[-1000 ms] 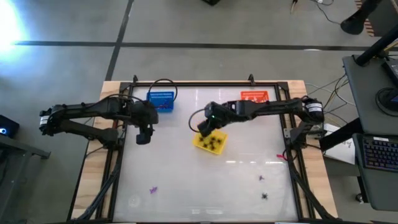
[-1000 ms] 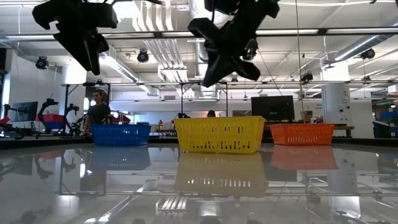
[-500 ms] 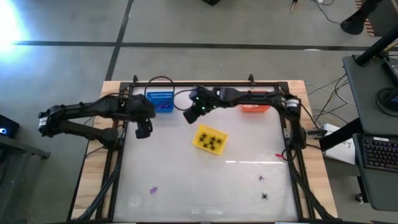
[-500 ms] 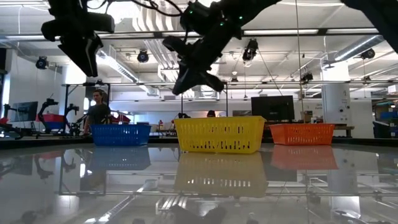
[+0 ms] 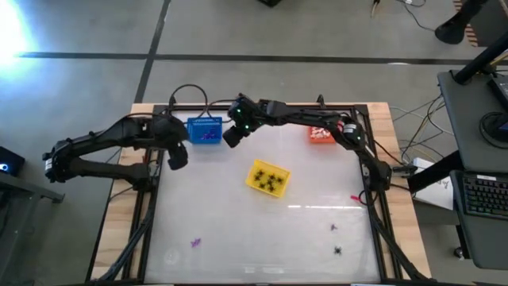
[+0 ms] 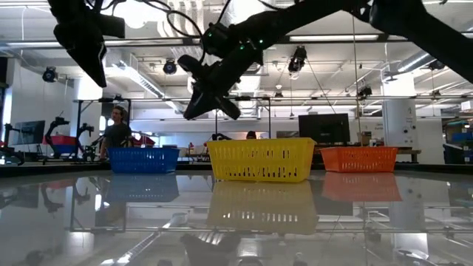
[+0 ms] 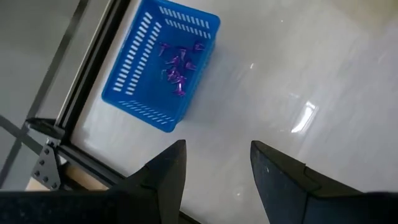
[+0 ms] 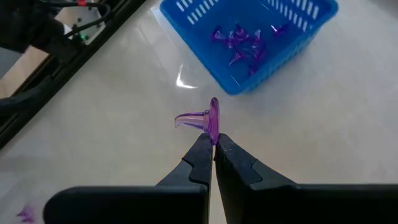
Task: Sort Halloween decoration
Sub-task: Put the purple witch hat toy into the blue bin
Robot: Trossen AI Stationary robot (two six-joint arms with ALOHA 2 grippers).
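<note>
My right gripper (image 8: 211, 142) is shut on a small purple piece (image 8: 208, 118) and hangs in the air next to the blue basket (image 8: 249, 37), on its right side in the high view (image 5: 230, 138). That basket (image 5: 205, 129) holds several purple bits (image 7: 177, 62). The yellow basket (image 5: 267, 177) holds black spiders. The orange basket (image 5: 321, 133) stands at the far edge. My left gripper (image 7: 217, 149) is open and holds nothing, in the air near the blue basket's left near corner (image 5: 176, 156). Loose pieces lie near the near edge: a purple bit (image 5: 194, 242), another purple bit (image 5: 333, 227), a black spider (image 5: 339, 250). My right gripper pinches the purple piece between its two fingertips by the rim of its flat disc (image 8: 214, 132). The disc stands on edge above the fingertips, and a curved point (image 8: 186, 119) sticks out sideways. The piece is lifted clear of the table.
All three baskets stand in the table's far half, in a row in the low view: blue (image 6: 143, 159), yellow (image 6: 260, 159), orange (image 6: 358, 158). A small pink bit (image 5: 356, 199) lies near the right edge. A black frame runs around the table. A person stands in the room beyond (image 6: 117, 133).
My right gripper has swung from above the yellow basket toward the table's far left, stopping beside the blue basket, staying shut. My left gripper has drawn back a little toward the far edge and the left.
</note>
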